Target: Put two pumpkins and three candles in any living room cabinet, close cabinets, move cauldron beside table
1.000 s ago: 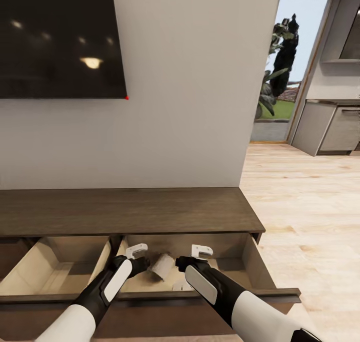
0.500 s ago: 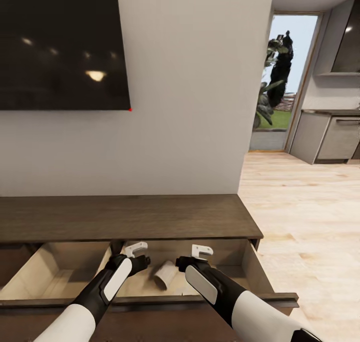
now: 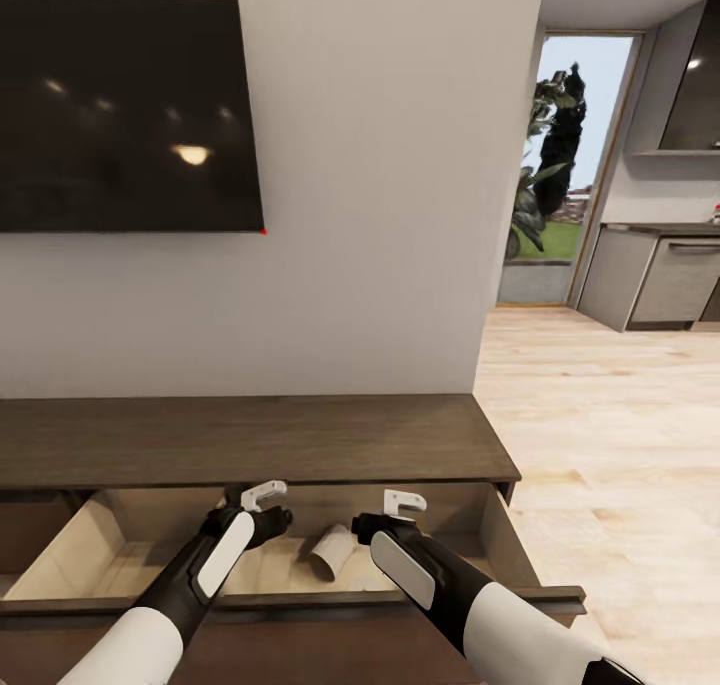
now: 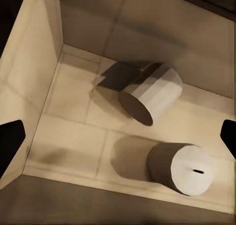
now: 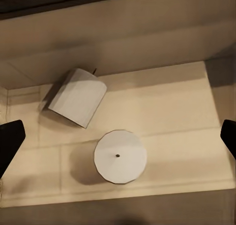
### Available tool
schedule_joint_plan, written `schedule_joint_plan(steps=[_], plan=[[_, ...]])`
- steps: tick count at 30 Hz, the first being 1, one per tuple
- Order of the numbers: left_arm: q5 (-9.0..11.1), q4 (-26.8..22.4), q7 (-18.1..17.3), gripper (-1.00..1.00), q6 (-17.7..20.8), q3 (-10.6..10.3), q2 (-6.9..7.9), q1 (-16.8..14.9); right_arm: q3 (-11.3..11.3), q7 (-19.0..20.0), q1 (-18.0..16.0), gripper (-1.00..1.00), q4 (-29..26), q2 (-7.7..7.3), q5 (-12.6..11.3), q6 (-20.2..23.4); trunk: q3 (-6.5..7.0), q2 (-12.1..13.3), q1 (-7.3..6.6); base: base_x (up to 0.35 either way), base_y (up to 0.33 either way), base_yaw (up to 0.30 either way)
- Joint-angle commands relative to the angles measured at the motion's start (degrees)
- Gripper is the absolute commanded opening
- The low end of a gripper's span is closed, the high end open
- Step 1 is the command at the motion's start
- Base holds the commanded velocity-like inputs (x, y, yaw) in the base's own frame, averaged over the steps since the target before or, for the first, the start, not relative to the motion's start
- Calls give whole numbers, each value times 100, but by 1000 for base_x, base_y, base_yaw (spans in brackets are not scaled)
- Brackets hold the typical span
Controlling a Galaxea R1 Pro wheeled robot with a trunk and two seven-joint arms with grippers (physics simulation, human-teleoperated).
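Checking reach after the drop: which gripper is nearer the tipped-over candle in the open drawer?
Roughly equal; the right looks marginally nearer. The tipped candle lies between the left gripper and right gripper, both open above the drawer.

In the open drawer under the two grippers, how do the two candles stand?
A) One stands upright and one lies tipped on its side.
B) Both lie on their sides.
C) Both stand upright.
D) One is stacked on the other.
A: in the right wrist view the upright candle shows its round top and wick, while the tipped candle lies on its side beside it on the floor of the drawer.
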Motion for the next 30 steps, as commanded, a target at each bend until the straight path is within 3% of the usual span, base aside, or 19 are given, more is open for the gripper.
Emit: schedule_joint_plan(steps=[1,11,30], plan=[[59,-13,56,100,31,-14,7,-3,22,-37,-7,100,-7,-3,-19,21,12,39,-24,0,0,0],[53,-18,56,100,73,6,4,-3,8,-34,-5,100,-12,-11,-19,21,192,440,-243,-115,0,0],[55,-18,56,100,75,7,-1,-3,-8,-28,-8,100,-54,-25,-19,4,533,1202,-661,-9,0,0]])
